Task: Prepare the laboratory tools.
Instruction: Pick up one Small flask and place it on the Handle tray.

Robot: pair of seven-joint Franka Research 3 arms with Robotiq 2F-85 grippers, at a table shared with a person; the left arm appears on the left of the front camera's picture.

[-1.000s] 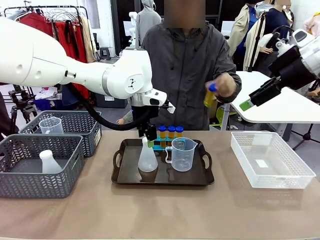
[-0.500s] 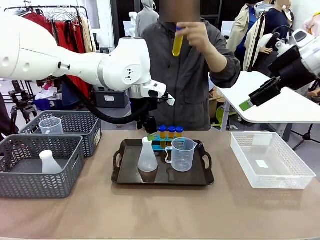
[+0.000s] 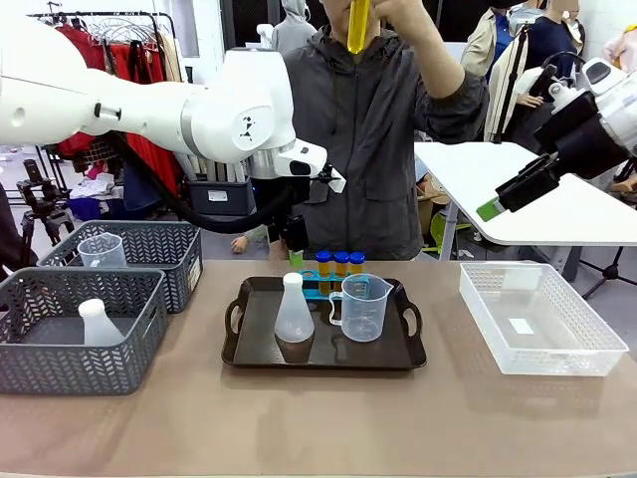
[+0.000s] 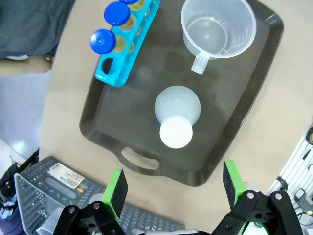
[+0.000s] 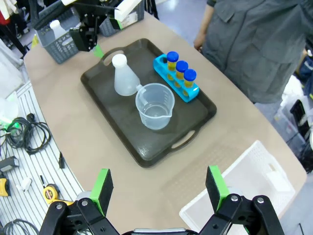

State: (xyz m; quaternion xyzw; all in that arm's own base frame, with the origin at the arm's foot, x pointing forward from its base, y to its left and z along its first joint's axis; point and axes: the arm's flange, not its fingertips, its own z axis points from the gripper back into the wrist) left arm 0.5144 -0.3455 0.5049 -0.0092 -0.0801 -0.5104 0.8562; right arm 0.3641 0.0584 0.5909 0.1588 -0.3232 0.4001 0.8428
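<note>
on the bench (image 3: 318, 418), nearest the robot, the dark tray (image 3: 323, 357) holds the kit: conical flask (image 3: 294, 311) upright on its left half, measuring beaker (image 3: 362, 307) just beside it on the right, handle toward the flask. behind them the blue rack (image 3: 320, 290) carries three capped tubes (image 3: 340, 263); the left wrist view shows one end hole empty (image 4: 109, 78). left gripper (image 3: 296, 237) hangs above the tray's left end, jaws apart, nothing in them, flask straight below in its wrist view. right gripper (image 3: 510, 195) sits high off to the right, well clear of the clear bin (image 3: 542, 317), jaws apart and empty. farthest back, the person's hand (image 3: 403, 12) holds a fourth tube (image 3: 356, 26) of yellow liquid up high. read: flask looks placed, rack one tube short. next likely needs that tube seated in the empty hole; left arm should stay clear of the rack.
</note>
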